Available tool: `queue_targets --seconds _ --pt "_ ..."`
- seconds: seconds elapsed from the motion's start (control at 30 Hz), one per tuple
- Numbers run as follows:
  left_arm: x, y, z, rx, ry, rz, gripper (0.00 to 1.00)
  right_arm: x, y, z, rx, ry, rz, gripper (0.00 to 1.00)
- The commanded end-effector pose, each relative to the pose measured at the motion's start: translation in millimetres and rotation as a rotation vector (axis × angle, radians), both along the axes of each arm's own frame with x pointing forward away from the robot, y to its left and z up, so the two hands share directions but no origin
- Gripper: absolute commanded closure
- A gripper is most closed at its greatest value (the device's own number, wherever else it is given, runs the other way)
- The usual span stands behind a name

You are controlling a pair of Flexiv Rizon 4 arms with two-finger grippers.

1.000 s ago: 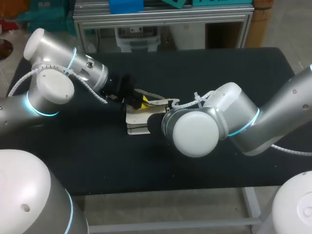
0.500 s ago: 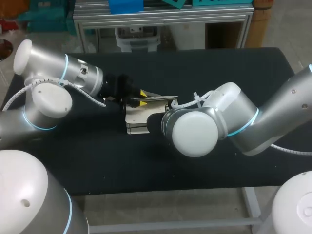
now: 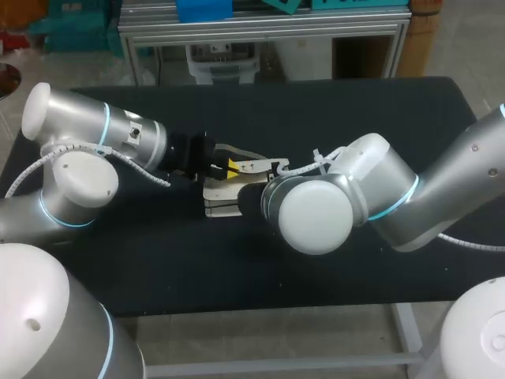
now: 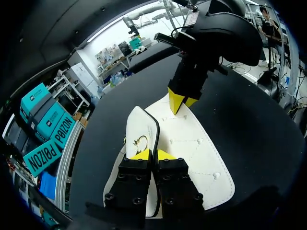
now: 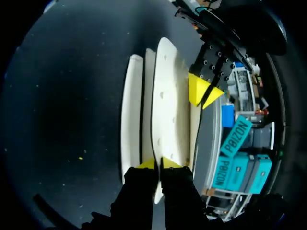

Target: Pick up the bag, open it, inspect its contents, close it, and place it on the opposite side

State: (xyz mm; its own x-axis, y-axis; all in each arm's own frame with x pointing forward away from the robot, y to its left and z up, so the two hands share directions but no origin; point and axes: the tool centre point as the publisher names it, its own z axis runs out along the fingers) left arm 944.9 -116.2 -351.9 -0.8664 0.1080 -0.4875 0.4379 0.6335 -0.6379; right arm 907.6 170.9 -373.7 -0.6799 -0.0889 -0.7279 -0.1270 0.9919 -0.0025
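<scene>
The left hand (image 4: 149,154) is pinched shut on a thin, dark-trimmed edge of the white bag (image 4: 192,143). Facing it, the right hand (image 5: 157,164) grips the bag's flap from the opposite end, fingers tight on it. The bag lies near the middle of the black table (image 3: 355,118), between both arms.

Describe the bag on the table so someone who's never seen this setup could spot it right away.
On the black table, look to the middle, where the left gripper and right gripper meet from opposite sides. Each pinches part of the bag: flat and white, with a thin dark edge and a small gold ornament. It is the only pale thing on the dark tabletop.
</scene>
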Motion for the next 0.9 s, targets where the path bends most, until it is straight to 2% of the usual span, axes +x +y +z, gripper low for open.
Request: queue_targets --seconds 0.03,0.4,0.7,0.73,0.77,0.83,0.9 --pt "-11.7 1 -8 -0.021 -0.036 0.004 1.00 -1.3 -2 -4 0.030 -0.180 0.006 1.00" --pt "-19.0 0 -16 0.005 -0.081 -0.083 1.00 -1.3 -2 -4 0.030 -0.180 0.006 1.00" --pt "-14.8 5 -15 0.000 -0.053 -0.112 1.00 -1.3 -2 -4 0.030 -0.180 0.006 1.00" --pt "-15.1 5 -13 -0.001 -0.055 -0.110 0.68 -1.3 -2 -4 0.030 -0.180 0.006 1.00" --pt "-15.4 5 -11 -0.007 -0.060 -0.109 0.54 -1.3 -2 -4 0.030 -0.180 0.006 1.00" --pt "-15.6 4 -4 -0.025 -0.080 -0.107 0.55 -1.3 -2 -4 0.030 -0.180 0.006 1.00" --pt "-16.0 3 0 -0.033 -0.099 -0.106 0.61 -1.3 -2 -4 0.030 -0.180 0.006 1.00"
